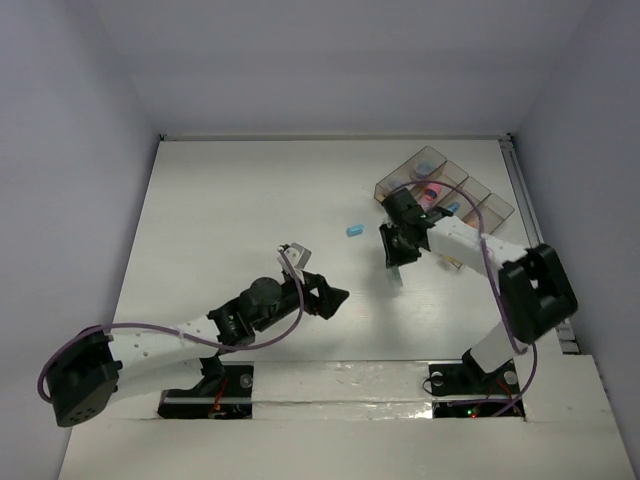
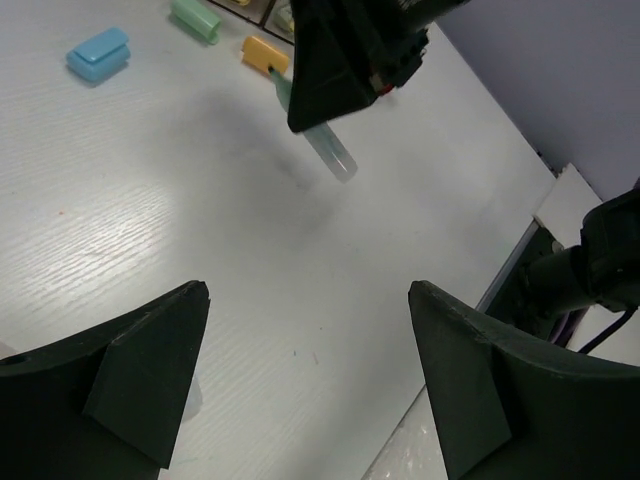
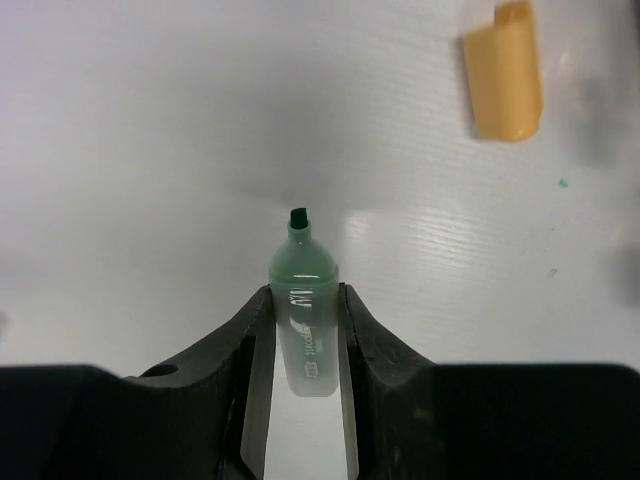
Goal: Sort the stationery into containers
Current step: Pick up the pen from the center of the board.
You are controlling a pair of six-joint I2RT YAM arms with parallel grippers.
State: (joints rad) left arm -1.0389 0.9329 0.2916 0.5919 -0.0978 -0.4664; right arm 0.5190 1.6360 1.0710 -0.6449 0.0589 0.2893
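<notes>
My right gripper (image 1: 397, 264) (image 3: 303, 300) is shut on an uncapped pale green marker (image 3: 303, 320) (image 1: 397, 276), held just above the table with its dark tip pointing away from the wrist. In the left wrist view the marker (image 2: 332, 152) hangs below the right gripper's black fingers (image 2: 340, 70). The smoky divided tray (image 1: 395, 180) lies at the far right, behind the right gripper, with a pink marker (image 1: 432, 192) and blue pieces in its compartments. My left gripper (image 1: 325, 297) (image 2: 308, 292) stands open over bare table, nothing between its fingers.
A blue piece (image 1: 354, 230) (image 2: 98, 53) lies on the table left of the right gripper. An orange cap (image 3: 505, 70) (image 2: 264, 52) and a pale green cap (image 2: 195, 18) lie near the tray. The table's right edge (image 2: 520, 250) runs close by.
</notes>
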